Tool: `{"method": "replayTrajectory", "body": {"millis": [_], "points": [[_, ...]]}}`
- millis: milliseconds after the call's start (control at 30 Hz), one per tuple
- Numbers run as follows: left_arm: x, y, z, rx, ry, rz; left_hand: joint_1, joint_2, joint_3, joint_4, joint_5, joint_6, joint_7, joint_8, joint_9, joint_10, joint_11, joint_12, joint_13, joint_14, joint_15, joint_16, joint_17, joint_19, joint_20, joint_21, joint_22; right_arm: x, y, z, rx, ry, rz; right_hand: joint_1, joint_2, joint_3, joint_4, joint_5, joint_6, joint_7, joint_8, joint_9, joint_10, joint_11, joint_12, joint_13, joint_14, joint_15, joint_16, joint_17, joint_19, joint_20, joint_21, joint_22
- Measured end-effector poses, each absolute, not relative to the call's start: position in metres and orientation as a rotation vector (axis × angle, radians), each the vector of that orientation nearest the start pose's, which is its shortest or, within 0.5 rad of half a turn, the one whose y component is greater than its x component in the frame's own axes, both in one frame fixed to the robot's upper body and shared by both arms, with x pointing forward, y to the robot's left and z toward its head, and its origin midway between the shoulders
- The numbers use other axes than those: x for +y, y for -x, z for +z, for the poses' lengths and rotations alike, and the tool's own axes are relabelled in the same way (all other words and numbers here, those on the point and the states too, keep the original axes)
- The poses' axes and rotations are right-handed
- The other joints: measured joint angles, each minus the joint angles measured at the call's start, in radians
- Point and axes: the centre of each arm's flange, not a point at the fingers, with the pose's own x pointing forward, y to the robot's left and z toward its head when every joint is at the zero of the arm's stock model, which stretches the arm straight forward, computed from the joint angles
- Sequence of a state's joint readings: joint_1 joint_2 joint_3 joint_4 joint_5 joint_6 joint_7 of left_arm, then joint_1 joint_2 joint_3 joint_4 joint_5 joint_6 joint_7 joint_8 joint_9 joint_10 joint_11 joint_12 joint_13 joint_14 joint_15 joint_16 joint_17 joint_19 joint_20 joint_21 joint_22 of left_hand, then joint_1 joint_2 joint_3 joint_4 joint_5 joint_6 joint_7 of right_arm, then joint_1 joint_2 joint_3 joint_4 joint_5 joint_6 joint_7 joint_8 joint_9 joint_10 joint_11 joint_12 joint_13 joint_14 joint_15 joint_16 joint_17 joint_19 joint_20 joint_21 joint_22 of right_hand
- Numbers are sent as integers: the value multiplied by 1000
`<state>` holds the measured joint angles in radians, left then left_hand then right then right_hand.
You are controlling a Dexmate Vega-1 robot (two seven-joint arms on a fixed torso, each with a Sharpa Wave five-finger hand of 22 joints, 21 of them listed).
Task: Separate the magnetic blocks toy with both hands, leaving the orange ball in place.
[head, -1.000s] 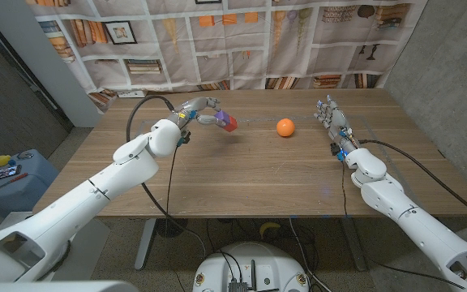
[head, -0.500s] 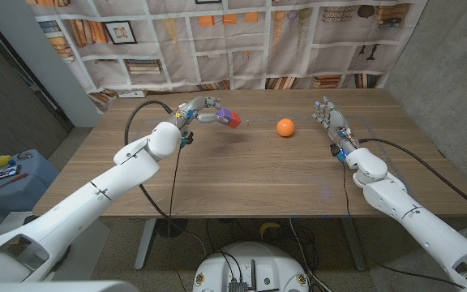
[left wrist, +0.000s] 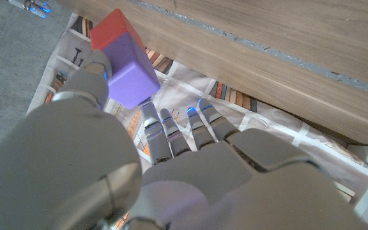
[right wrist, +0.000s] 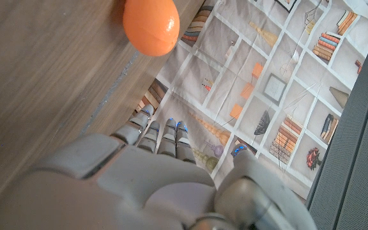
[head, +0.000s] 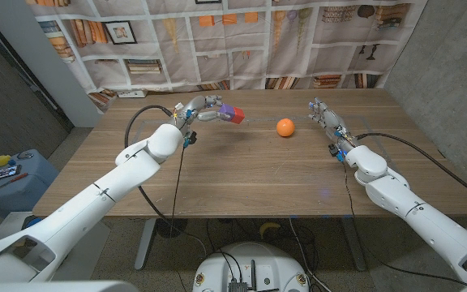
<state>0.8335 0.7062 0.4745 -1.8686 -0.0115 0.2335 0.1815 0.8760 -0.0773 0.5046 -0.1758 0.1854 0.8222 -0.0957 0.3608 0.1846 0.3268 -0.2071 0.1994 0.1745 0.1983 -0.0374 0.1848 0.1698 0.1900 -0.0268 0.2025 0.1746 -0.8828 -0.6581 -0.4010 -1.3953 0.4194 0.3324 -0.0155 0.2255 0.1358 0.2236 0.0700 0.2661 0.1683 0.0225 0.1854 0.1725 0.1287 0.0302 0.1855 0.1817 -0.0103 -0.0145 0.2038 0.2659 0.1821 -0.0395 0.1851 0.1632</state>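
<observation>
Presently the left hand (head: 199,111) is pinching the joined purple-and-red magnetic blocks (head: 232,114) above the tabletop's far edge; the right hand (head: 327,122) is waiting open, fingers apart and empty, separation not yet begun, and the orange ball (head: 285,127) is sitting untouched.

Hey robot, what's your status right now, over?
Left hand holding magnetic blocks, purple and red still joined. Right hand open, holding nothing. Orange ball on table between hands, untouched.

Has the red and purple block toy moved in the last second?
Yes. The left hand holds the block toy, which has moved up and away from the robot, toward the table's far edge, while the orange ball stayed put.
</observation>
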Motion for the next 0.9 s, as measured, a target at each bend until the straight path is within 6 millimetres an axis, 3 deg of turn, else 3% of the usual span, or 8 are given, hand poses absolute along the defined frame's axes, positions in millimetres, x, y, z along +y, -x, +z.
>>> {"method": "replayTrajectory", "body": {"millis": [467, 567, 900], "points": [[210, -587, 49, -654, -616, -104, 0, 0, -4, 1, 0, 0, 0, 0, 0, 0, 0, -4, 0, -7, 0, -4, 0, 0, 0, 0, 0, -306, -619, -17, -683, 415, 228, 65, -33, 21, -70, -16, 30, -59, 8, 2, 5, -5, 0, 2, 0, 0, 0, -20, 0, 0, 0, 0], [211, -590, 49, -650, -598, -114, 0, 0, -9, 4, -1, 0, 0, 0, 0, 0, 0, -7, 0, -7, 0, -4, 0, -1, 1, 0, 0, -305, -617, -15, -692, 437, 236, 91, -38, 28, -98, -22, 17, -75, 8, 2, 5, -5, 0, 2, 0, 0, 0, -24, 0, 0, 0, 0], [209, -595, 50, -640, -527, -195, -2, 2, -11, 6, -1, 0, 0, 0, 0, -4, 4, -7, 0, -17, -1, -4, 0, -4, 4, 0, 0, -304, -613, -5, -722, 520, 268, 141, -51, 39, -150, -43, 9, -82, 8, 6, -10, -20, 0, 2, 0, 0, 0, -34, 4, 4, 0, 0]]}}
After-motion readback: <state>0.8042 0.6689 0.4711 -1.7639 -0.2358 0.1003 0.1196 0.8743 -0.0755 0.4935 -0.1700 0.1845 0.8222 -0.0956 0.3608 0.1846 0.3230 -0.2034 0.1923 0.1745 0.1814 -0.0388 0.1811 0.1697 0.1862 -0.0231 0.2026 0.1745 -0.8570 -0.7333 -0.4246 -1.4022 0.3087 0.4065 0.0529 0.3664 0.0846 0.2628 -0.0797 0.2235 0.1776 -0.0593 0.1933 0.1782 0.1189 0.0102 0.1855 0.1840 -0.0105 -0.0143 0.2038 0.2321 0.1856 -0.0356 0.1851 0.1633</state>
